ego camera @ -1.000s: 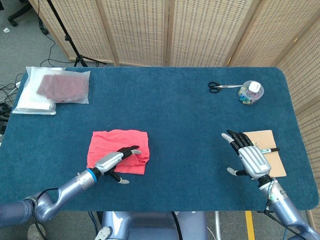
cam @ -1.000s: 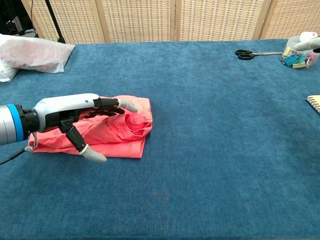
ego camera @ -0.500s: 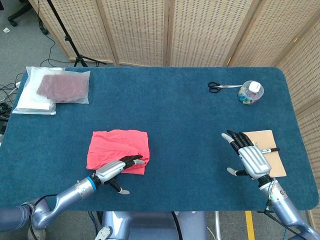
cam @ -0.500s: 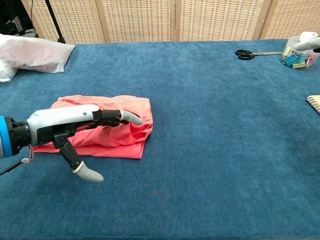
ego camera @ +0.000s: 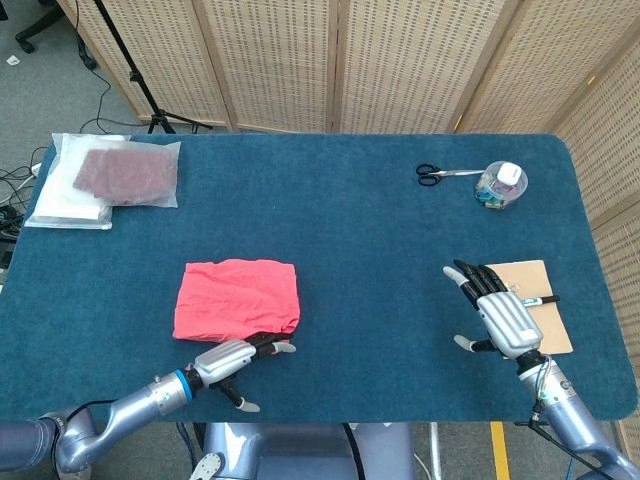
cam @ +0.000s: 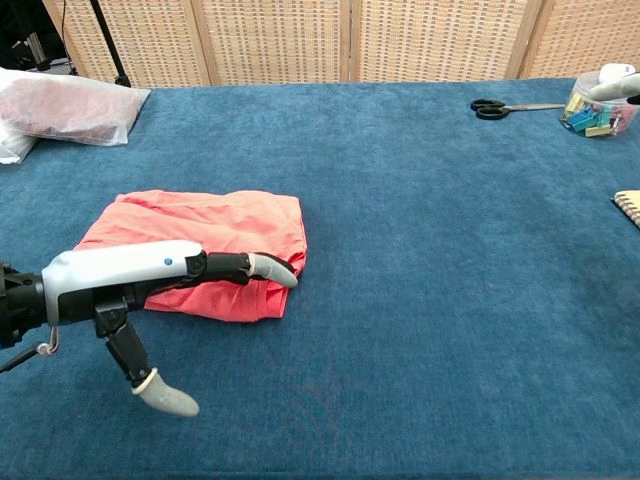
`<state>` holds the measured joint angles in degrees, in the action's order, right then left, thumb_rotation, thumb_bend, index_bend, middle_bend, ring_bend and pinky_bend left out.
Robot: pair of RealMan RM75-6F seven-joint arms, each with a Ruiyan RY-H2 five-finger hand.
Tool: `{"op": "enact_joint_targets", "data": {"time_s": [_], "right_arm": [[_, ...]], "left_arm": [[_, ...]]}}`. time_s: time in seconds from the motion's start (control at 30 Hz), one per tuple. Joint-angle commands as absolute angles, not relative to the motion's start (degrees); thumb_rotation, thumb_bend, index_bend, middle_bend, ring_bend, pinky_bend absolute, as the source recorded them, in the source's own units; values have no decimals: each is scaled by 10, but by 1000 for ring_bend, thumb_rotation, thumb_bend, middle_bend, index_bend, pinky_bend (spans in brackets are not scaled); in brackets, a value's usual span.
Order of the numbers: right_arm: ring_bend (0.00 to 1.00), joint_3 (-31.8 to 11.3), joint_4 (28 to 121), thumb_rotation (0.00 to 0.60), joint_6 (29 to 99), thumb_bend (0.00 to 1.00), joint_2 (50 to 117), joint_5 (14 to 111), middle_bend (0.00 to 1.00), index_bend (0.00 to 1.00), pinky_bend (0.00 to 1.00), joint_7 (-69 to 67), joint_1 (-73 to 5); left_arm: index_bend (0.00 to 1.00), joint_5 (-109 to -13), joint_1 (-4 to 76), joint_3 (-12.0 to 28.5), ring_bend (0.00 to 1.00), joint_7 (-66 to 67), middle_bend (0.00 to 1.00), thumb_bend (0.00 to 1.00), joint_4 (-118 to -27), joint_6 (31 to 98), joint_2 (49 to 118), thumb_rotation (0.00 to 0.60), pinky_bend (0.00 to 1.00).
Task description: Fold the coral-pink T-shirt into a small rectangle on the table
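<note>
Two hands are seen empty, fingers spread: left hand (ego camera: 232, 357) just off the near edge of the folded coral-pink T-shirt (ego camera: 238, 299), right hand (ego camera: 497, 313) well apart. Remaining bulges on the worktop (ego camera: 380, 260) should be pressed flat, edges squared gently.

T-shirt (ego camera: 238, 299) left, notebook (ego camera: 534, 303) right, scissors (ego camera: 440, 174) behind

One coral-pink T-shirt (ego camera: 238, 298), folded, near left. One clear bag (ego camera: 108, 180) holding dark red cloth, far left. One pair of scissors (ego camera: 440, 174), one tub of clips (ego camera: 500, 185), far right. One notepad (ego camera: 532, 300), near right. Two hands: left hand (ego camera: 233, 357), right hand (ego camera: 500, 315).
</note>
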<state>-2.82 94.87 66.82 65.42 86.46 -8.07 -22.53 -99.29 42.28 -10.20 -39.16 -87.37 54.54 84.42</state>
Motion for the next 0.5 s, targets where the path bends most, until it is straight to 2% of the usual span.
{"op": "enact_joint_targets", "data": {"time_s": [0.03,0.27,0.5], "right_arm": [[0,-28,949,600,668,208,654,864,0,0,0,-81,-225],[0,-28,949,600,669,209,653,865,0,0,0,-82,-225],[0,-28,950,600,669,215,653,866,0,0,0,-83,-225]], "left_arm": [[0,-1000,425,-107,0,-391,0,10,-879,548,842,600,0],[0,-1010,431,-122,0,-405,0,10,-895,546,838,600,0],[0,-1025,422,-120,0,-411,0,9,-905,599,818,600,0]]}}
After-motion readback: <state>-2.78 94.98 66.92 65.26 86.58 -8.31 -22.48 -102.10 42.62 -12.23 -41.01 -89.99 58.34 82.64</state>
